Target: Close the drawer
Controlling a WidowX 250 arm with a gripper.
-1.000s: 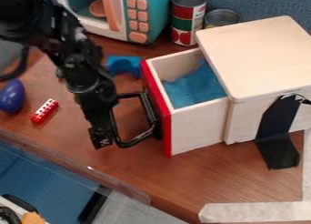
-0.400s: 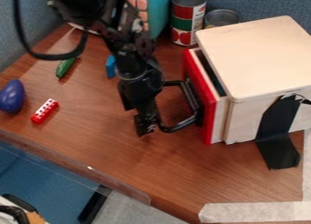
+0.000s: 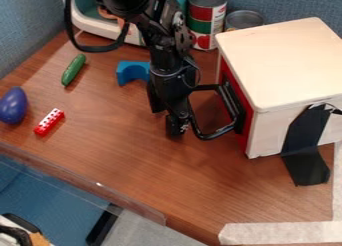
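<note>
Black handle [image 3: 232, 106] between the drawer front [image 3: 247, 124] and the fingers [image 3: 175, 126]

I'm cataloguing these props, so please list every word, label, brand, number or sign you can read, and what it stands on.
No text can be read.
Tall can: print on its label, too small to read.
Short can: any print too small to read.
Wooden cabinet and red drawer front: no lettering seen.
</note>
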